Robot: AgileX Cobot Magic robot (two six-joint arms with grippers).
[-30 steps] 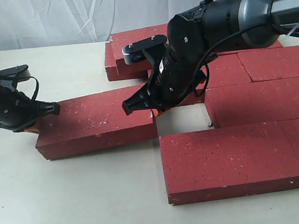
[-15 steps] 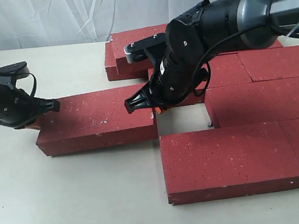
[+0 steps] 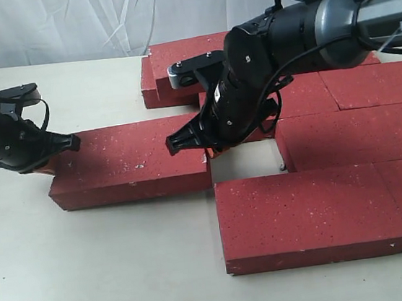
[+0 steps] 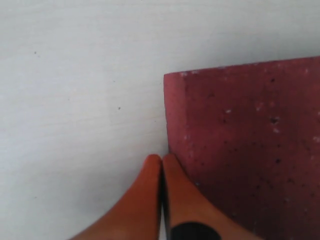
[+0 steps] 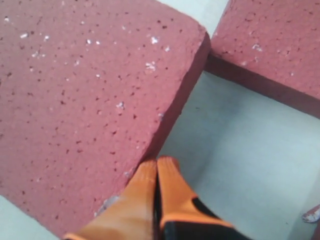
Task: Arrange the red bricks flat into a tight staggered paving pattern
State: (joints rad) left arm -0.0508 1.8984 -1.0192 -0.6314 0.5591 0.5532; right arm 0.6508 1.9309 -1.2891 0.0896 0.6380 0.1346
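A loose dark-red paving brick (image 3: 130,162) with a gritty, white-specked face is pinched between the two grippers, right end held up, near the middle of the pale bench (image 3: 128,275), well back from its near edge, long side running left to right. The left gripper (image 3: 57,146) is sitting at the brick's left end. In the left wrist view its orange fingertips (image 4: 152,167) are showing closed together, with no gap between them, touching the brick's end face just by a corner. The right gripper (image 3: 206,147), on a thick black arm reaching in from the right, is pressing against the brick's other end. In the right wrist view its jaws are likewise together, with nothing between them, with the orange tips (image 5: 167,175) right at the brick's end edge. Just beyond that end a small bare patch of bench (image 3: 244,161) is showing, hemmed in by the laid red bricks: a long front brick (image 3: 303,215) near the loose one's right front corner, a middle-row brick (image 3: 351,133) on the far side of the patch, and further bricks (image 3: 375,83) behind it. One more back brick (image 3: 180,65) is lying toward the far edge, near the white cloth backdrop (image 3: 63,28).
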